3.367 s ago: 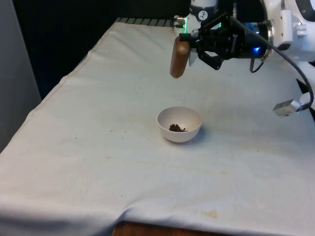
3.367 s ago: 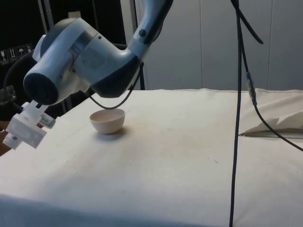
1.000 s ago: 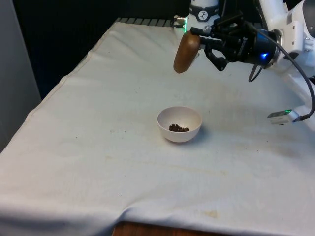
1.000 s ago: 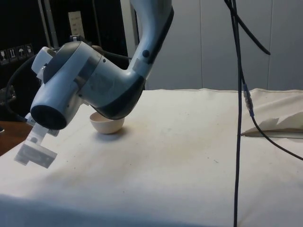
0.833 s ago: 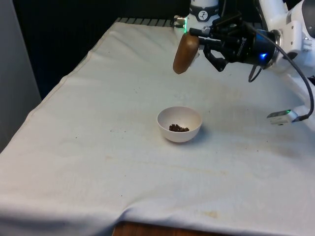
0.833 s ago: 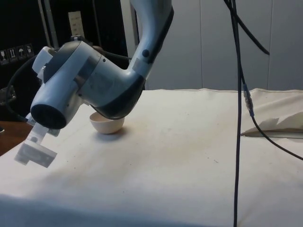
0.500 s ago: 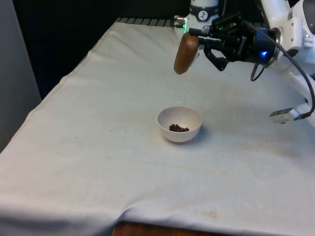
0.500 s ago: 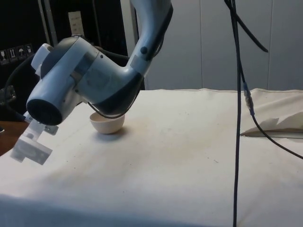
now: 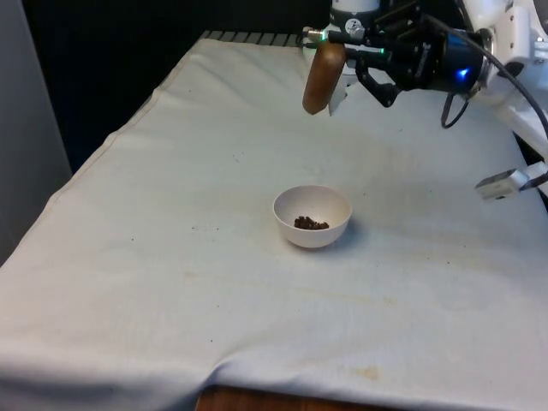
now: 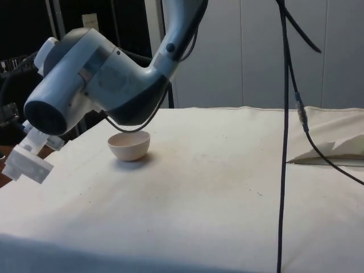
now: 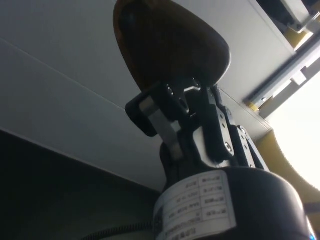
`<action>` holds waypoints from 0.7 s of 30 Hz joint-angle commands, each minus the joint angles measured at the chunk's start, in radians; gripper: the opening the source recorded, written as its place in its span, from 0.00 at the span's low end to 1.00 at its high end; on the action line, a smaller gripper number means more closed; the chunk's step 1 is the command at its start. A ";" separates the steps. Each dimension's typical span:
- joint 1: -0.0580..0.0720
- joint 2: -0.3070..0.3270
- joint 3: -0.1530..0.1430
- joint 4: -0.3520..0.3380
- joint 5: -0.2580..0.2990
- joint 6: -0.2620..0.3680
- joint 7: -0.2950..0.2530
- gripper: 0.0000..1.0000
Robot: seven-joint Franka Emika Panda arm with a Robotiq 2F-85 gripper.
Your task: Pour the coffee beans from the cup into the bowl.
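Front view faces the table lengthwise, side view crosswise; both share the bowl (image 9: 312, 216).

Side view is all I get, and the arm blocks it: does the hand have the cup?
Observer: Yes. In the front view the hand is shut on a brown cup, held up in the air.
Operator: Anything in the bowl? I see just its outer wall.
Observer: A small dark pile of coffee beans lies at the bottom of the white bowl.
Operator: Is the cup touching the bowl?
Observer: No. In the front view the cup hangs well clear of the bowl's rim, with bare white cloth showing between them.
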 commanded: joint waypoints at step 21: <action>-0.050 -0.050 0.013 -0.005 0.096 0.075 0.021 0.01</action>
